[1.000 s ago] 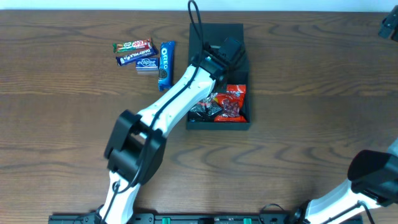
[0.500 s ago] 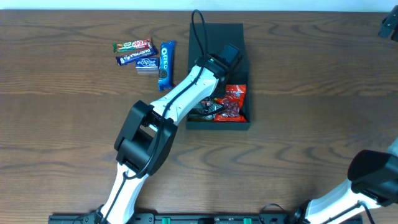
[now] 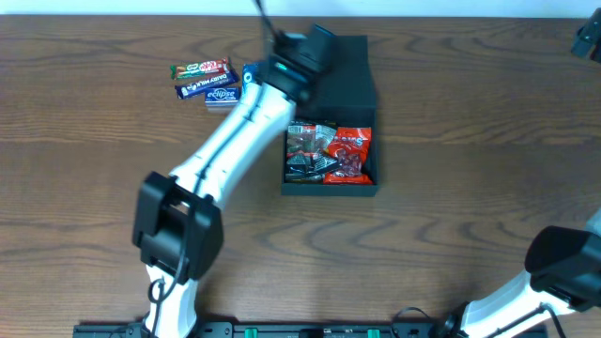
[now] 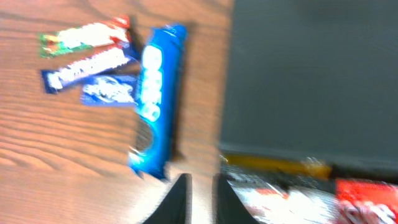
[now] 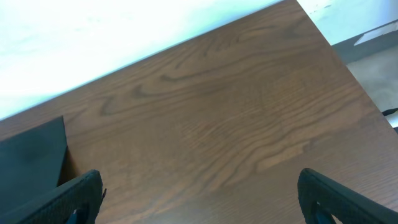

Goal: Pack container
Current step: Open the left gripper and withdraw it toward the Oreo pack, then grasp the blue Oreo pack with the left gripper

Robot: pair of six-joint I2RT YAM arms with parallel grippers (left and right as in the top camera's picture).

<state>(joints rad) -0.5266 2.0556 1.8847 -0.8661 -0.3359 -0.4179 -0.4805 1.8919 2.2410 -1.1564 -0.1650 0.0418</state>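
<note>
The left pincer (image 4: 198, 196), narrowly parted and empty, hangs between the half-filled container (image 3: 368, 186) mid-bench and the blue Oreo packet (image 4: 155, 109), seemingly next to fetch; the right pincer (image 5: 199, 200) gapes wide, idle.

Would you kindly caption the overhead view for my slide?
Left arm reaches toward Oreo pack beside partly packed container.
</note>
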